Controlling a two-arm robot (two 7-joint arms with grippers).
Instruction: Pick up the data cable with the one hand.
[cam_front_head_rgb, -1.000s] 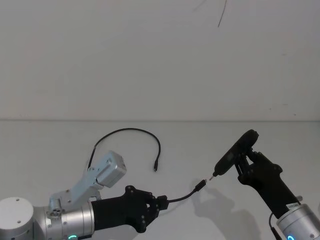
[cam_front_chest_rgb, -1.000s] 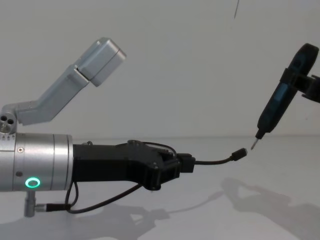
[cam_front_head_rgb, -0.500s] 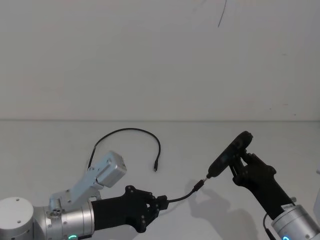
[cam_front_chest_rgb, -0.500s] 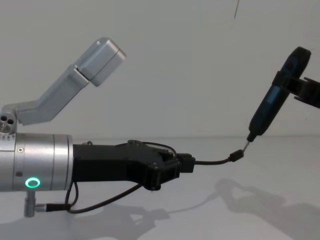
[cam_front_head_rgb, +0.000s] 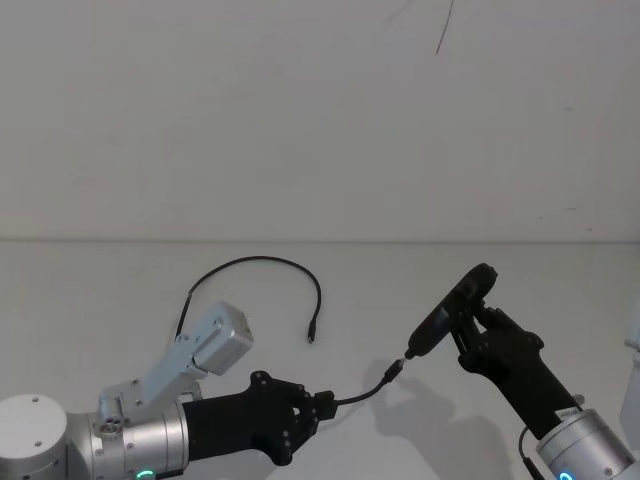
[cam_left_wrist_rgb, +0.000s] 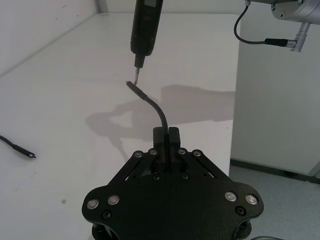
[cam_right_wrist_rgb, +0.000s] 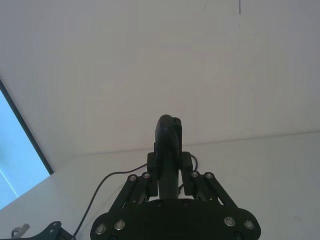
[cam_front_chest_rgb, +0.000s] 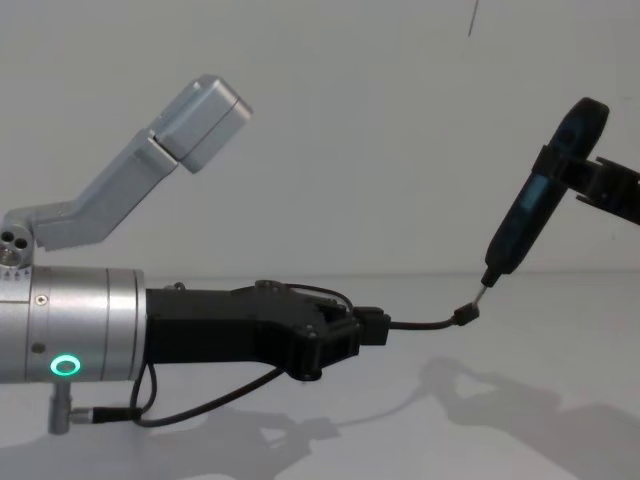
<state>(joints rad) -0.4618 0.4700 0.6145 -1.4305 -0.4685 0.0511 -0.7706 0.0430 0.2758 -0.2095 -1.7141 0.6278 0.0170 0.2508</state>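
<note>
A plain white wall stands behind the white table (cam_front_head_rgb: 120, 300). My left gripper (cam_front_chest_rgb: 350, 335) is closed on the data cable (cam_front_head_rgb: 255, 264), holding it near one end. That short free end stands out almost straight toward the pen-like tool (cam_front_chest_rgb: 530, 205), on which my right gripper (cam_front_head_rgb: 480, 335) is clamped. The rest curves over the table behind. I judge the cable light and limp, so a hold near the plug (cam_left_wrist_rgb: 131, 84) gives control.
</note>
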